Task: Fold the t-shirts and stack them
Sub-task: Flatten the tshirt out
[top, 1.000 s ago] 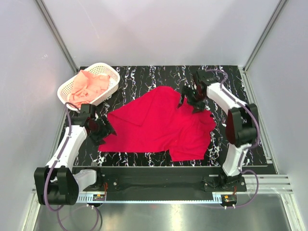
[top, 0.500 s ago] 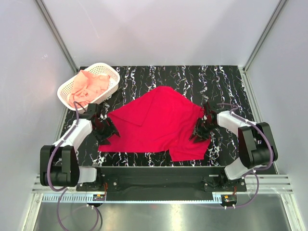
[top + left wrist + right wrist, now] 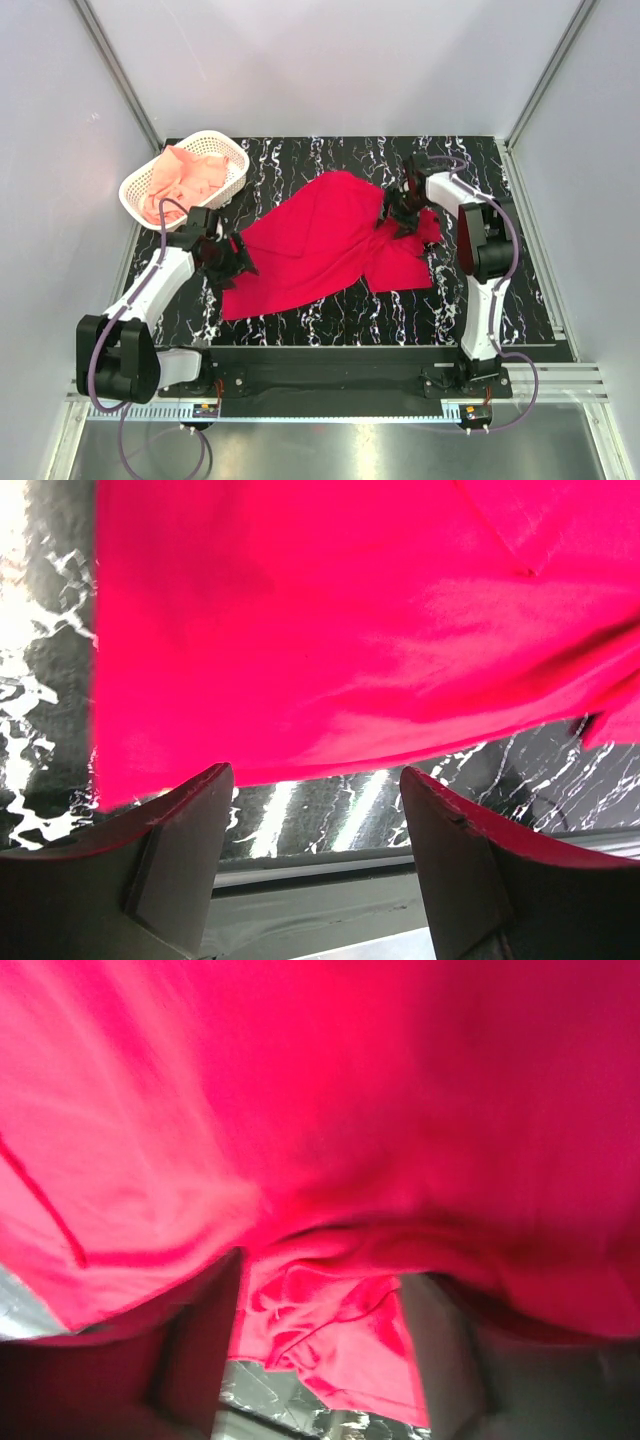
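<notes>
Top external view: the crimson red cloth t-shirt (image 3: 320, 245) is spread rumpled on the black marbled desk (image 3: 480, 160); the salmon-pink cloth t-shirt (image 3: 185, 178) is heaped in the white lattice basket (image 3: 135, 192). The left claw (image 3: 240, 262) is held open; the right claw (image 3: 398, 215) has cloth between its jaws, but a grip cannot be told. A crooked fold could be set by that bunching.

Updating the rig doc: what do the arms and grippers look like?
Left arm and right arm: white links, chunky black joint housings, black bases. A purple cable loops along each. Left gripper and right gripper are black, with broad, dark wedge-shaped fingers. No markings legible.
</notes>
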`<control>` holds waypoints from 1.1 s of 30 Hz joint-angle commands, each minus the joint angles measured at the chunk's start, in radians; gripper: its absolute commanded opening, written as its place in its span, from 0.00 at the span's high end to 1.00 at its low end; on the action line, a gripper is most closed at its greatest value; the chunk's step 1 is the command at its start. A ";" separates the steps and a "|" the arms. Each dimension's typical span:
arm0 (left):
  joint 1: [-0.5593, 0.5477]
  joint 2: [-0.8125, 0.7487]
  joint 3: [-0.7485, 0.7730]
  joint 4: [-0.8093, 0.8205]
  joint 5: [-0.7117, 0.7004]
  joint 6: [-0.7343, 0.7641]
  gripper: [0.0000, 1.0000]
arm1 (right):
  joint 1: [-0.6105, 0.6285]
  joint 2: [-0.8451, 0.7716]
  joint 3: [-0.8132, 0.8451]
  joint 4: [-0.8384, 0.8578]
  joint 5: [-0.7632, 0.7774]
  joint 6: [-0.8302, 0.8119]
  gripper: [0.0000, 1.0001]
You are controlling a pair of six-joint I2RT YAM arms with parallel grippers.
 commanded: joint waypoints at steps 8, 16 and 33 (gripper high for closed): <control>-0.025 -0.022 0.029 0.014 -0.019 -0.012 0.27 | -0.101 -0.437 -0.332 -0.121 0.134 -0.047 0.26; -0.029 -0.016 0.013 0.028 0.027 -0.048 0.29 | -0.314 -0.567 -0.617 0.015 0.047 -0.018 0.32; -0.031 -0.076 -0.017 0.008 0.027 -0.048 0.28 | -0.341 -0.524 -0.720 0.072 0.002 0.007 0.43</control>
